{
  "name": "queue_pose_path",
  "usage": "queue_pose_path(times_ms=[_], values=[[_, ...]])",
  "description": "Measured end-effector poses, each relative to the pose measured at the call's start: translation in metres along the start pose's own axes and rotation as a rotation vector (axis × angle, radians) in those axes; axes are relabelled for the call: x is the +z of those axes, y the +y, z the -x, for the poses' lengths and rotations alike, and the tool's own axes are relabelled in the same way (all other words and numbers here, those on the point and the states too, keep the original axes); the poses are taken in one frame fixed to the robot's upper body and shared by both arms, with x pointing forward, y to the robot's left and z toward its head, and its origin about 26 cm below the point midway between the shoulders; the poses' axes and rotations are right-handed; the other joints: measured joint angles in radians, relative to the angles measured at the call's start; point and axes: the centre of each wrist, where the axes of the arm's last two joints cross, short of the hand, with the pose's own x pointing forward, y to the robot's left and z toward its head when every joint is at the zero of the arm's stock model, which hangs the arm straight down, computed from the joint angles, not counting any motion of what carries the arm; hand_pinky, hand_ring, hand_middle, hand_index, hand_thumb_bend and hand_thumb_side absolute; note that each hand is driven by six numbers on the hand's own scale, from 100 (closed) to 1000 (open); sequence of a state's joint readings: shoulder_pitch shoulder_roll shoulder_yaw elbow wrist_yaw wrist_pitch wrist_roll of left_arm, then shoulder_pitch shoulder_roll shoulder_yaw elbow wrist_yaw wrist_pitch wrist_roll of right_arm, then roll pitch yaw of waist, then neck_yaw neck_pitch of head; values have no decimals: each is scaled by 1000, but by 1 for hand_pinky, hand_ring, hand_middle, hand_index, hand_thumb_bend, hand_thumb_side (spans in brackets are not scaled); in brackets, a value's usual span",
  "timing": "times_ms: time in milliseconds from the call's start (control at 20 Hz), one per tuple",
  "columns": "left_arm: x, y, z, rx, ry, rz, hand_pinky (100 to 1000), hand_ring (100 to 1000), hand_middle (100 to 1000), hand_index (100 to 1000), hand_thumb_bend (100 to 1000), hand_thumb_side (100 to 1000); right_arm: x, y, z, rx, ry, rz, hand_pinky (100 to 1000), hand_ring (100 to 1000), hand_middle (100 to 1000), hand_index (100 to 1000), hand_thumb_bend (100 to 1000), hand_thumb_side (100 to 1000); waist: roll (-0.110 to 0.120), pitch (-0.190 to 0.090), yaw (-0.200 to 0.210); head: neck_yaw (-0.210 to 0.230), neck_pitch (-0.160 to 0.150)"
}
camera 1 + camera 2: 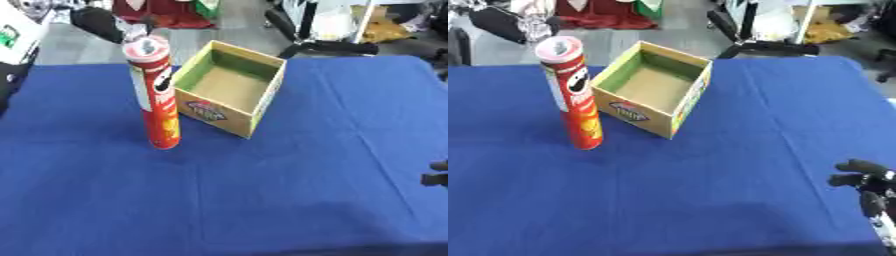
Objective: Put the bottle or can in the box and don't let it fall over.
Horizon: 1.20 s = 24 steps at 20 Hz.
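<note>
Tall red cardboard can (157,95) upright on blue cloth (262,190), beside open square box (229,88), right hand (866,182) open, empty.

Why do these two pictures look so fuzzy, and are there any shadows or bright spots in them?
Left eye view: soft all over; the label on the red can smears, and a faint shadow falls on the blue tablecloth beside the box. Right eye view: equally soft; the right robot hand at the edge is a dark blur. No strong glare in either.
</note>
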<state>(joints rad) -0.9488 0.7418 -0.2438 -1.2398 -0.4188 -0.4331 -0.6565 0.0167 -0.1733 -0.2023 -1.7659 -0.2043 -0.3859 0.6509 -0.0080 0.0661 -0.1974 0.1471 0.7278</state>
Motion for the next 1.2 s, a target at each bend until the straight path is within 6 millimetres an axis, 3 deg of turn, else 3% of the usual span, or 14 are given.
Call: queue_pose_path(times_ms=[200, 750, 1200], values=[[-1, -6, 5, -21, 0, 18, 980, 920, 914, 1000, 100, 667, 0, 0, 0, 0, 0, 0, 829, 697, 758, 850, 100, 481, 0, 0, 0, 0, 0], [-4, -21, 10, 2, 20, 59, 955, 919, 910, 1000, 100, 962, 0, 0, 0, 0, -1, 0, 829, 697, 757, 850, 100, 480, -1, 0, 0, 0, 0], [-8, -28, 10, 45, 16, 83, 960, 922, 908, 1000, 100, 1000, 0, 0, 0, 0, -1, 0, 828, 696, 758, 850, 100, 481, -2, 0, 0, 0, 0]])
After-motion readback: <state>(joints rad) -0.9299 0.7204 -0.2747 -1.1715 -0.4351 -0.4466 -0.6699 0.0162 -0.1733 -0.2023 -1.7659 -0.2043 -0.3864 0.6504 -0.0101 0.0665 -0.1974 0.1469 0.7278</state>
